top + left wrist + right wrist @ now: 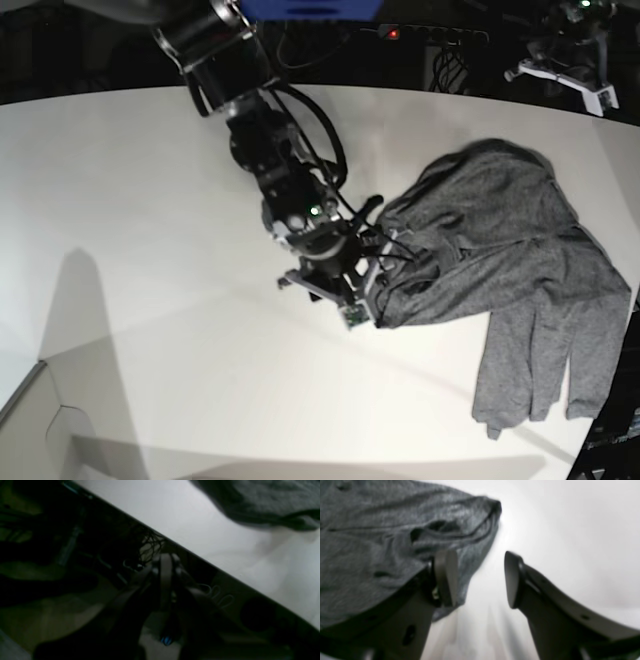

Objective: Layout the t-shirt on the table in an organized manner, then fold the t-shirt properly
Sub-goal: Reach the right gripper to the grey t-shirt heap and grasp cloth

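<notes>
The dark heather-grey t-shirt (500,260) lies crumpled on the right half of the white table (150,250), with its sleeves trailing toward the front right edge. My right gripper (358,298) is open at the shirt's left edge. In the right wrist view the gripper (480,580) has one finger (446,577) over the bunched hem of the shirt (382,542) and the other over bare table (557,530). My left gripper (166,565) looks shut and empty, off the table edge (200,555). A fold of the shirt (262,502) lies close to it.
The left arm (565,55) sits beyond the table's back right edge. A power strip with a red light (430,33) and cables lie behind the table. Tangled cables (150,545) hang below the edge. The table has a cut corner at the front left (40,420).
</notes>
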`<state>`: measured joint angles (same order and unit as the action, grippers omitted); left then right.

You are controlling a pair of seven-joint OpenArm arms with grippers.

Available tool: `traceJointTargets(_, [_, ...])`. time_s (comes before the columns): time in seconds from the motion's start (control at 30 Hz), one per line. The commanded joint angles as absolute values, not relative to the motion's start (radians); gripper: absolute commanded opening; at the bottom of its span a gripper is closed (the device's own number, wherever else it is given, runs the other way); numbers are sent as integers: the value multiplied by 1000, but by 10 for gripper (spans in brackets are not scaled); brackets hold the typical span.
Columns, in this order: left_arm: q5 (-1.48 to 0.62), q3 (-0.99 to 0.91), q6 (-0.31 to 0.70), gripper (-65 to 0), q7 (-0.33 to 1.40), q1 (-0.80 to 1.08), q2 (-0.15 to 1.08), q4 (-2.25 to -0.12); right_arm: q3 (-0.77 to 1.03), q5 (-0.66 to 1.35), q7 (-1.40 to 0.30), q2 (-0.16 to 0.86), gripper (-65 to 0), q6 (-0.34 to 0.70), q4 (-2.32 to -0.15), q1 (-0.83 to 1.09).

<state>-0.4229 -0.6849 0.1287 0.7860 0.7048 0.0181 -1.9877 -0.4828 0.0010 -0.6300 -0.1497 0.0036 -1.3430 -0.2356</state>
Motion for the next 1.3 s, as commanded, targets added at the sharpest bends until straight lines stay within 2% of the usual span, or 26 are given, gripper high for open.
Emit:
traceJointTargets(0.0, [-441, -714, 163, -650, 780, 713, 21, -2006, -481, -1, -601, -157, -341, 4, -1317, -272])
traceJointTargets(0.17, [-455, -834, 297, -650, 831, 679, 2, -2003, -481, -1, -522, -157, -340, 4, -1135, -360])
traceJointTargets(0.4, [-450, -949, 363, -650, 909, 608, -22, -2000, -479, 1, -496, -157, -340, 5, -1058, -387])
traceJointTargets(0.77, [-450, -974, 361, -650, 920, 591, -22, -1997, -484, 262, -506, -157, -336, 7, -1059, -390])
traceJointTargets(1.0, [-450, -974, 361, -650, 921, 591, -21, -1997, -555, 275, -493, -157, -335, 7, -1058, -395])
traceJointTargets(1.27, [-450, -978, 361, -650, 921, 604, -22, -1997, -556, 272, -394, -157, -340, 7, -1052, -397])
